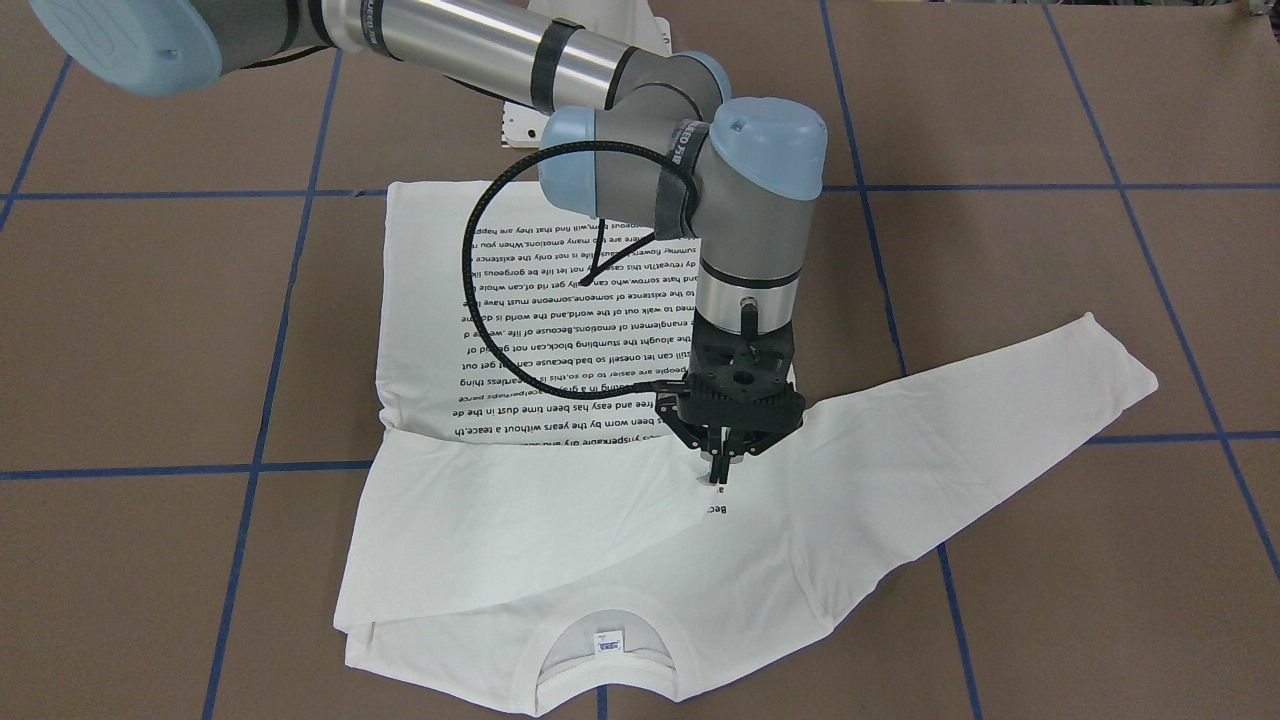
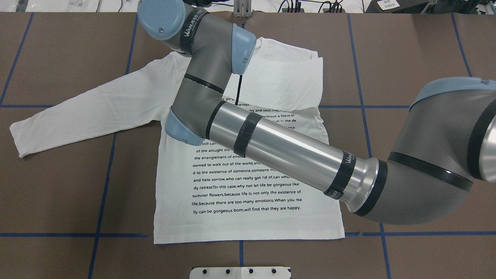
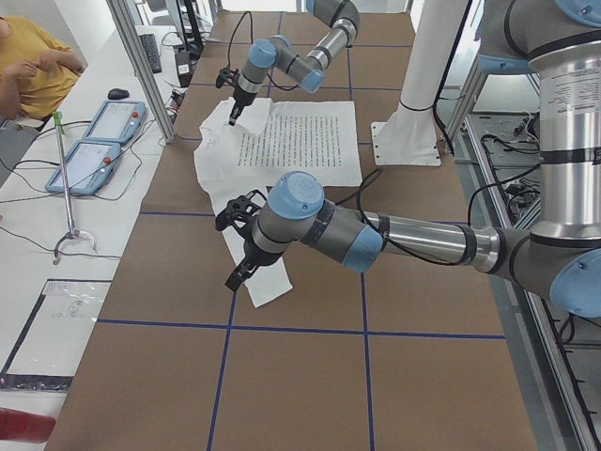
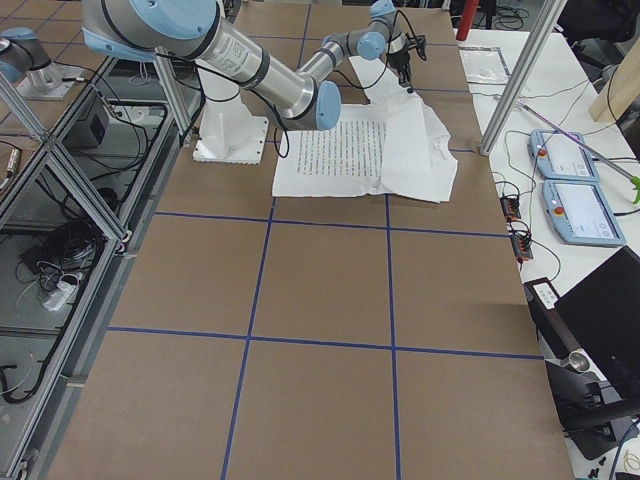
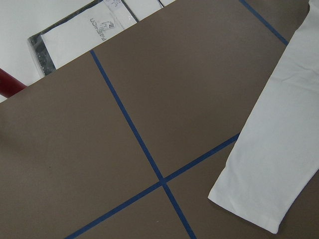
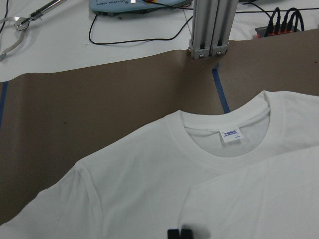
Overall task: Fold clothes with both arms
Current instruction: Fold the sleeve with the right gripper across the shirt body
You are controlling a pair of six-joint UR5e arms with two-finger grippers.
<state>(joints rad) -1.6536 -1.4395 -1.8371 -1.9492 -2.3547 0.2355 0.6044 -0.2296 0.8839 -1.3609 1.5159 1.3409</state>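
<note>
Holding: right tool [image 1: 720, 468] pinched shut on T-shirt [image 1: 560, 560] mid-chest.
Free sleeve [image 2: 77, 112]: stretches toward the left end of the bench [image 2: 426, 58], nearer my left tool [image 3: 242, 254].
Left tool: I cannot tell its opening.

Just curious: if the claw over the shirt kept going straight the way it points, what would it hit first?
The white T-shirt, near the end of its folded-over sleeve. The right claw seems very close to the cloth, perhaps touching.

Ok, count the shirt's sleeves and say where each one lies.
2. The spread sleeve lies flat, reaching out to the robot's left. The folded sleeve lies across the chest, its end pinched in the right fingers. None seems hidden.
</note>
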